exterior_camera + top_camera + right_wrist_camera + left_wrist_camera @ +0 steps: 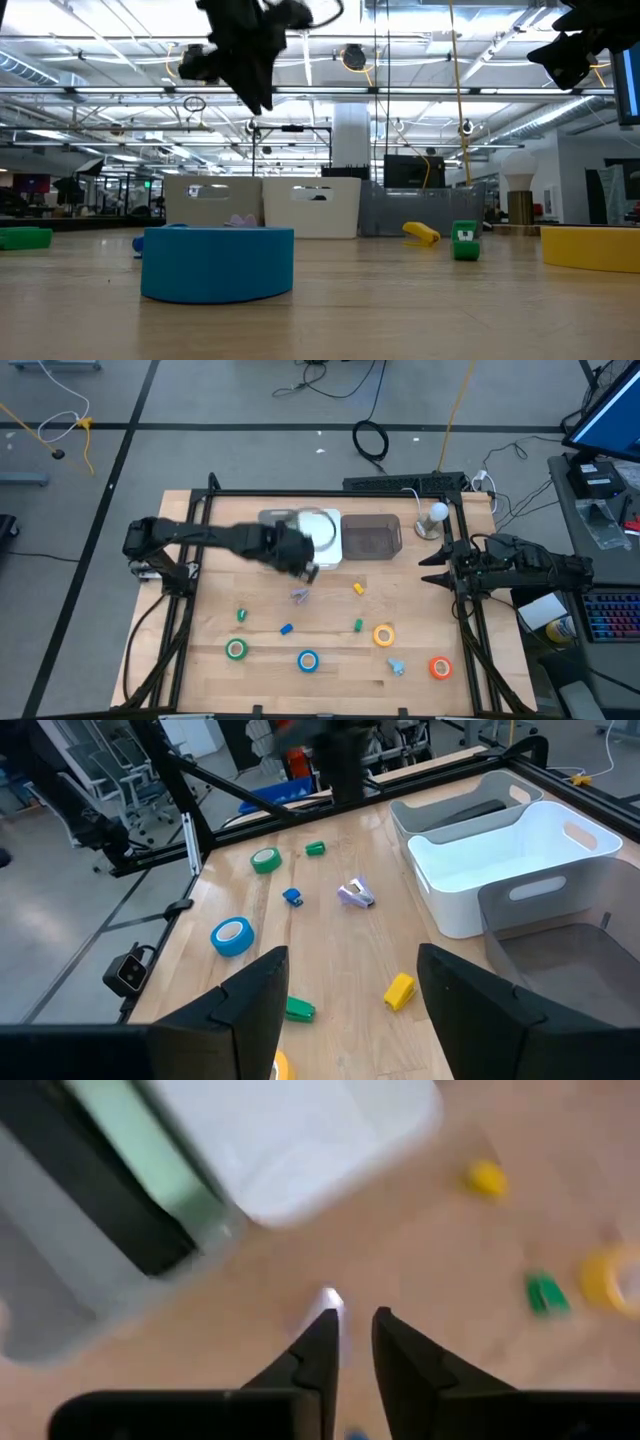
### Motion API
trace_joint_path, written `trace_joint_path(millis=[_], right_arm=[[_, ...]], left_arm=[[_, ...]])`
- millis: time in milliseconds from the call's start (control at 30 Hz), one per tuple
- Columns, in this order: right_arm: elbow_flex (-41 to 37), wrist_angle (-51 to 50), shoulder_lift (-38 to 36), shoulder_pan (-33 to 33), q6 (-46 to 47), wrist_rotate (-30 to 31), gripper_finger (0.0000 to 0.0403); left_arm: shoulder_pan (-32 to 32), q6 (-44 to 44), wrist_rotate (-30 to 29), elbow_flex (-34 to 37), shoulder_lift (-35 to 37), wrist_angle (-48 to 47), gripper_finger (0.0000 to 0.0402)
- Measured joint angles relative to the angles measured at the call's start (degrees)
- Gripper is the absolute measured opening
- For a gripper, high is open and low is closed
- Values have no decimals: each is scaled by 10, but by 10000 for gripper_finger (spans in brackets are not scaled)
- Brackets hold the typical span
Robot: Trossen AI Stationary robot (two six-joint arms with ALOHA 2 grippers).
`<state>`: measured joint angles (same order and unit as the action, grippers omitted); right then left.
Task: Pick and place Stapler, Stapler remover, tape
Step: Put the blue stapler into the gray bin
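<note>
The left tool hangs above the surface, just off the near corner of the white bin. Its fingers stand nearly together with a narrow gap, and the blurred wrist view shows nothing between them, so it seems to hold nothing.

Just beyond and below that tool lies a small lilac-grey piece, probably the stapler remover. It is near, on the side away from the bins; its long axis cannot be read. Farther out on that same side lie the green tape roll, the blue roll, the yellow roll and the orange roll, well apart from each other.

The left arm is plainly the nearer one. The right tool waits by the surface's edge beside the dark bin, fingers apart and empty.

Open room lies around the lilac piece. The white bin's wall is the nearest edge to mind on a lift.
</note>
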<state>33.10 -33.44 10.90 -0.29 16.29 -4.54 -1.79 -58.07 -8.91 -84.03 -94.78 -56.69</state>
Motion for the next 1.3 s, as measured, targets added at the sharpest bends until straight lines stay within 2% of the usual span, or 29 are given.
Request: trace_joint_path(millis=[267,533,633,800,1067,1300], right_arm=[[0,0,0,0,-4,0,215],[0,0,0,0,-7,0,215],[0,0,0,0,-6,0,215],[0,0,0,0,-5,0,215],[0,0,0,0,-5,0,215],[0,0,0,0,2,0,215]], left_arm=[[-143,-76,-1,0,-4,11,22],[-208,-130,-12,0,-14,44,5],[-218,-126,-16,0,-31,42,29],[-221,-125,-10,0,-70,31,100],[-217,-85,40,0,-139,20,206],[-213,-80,74,1,-184,-45,236]])
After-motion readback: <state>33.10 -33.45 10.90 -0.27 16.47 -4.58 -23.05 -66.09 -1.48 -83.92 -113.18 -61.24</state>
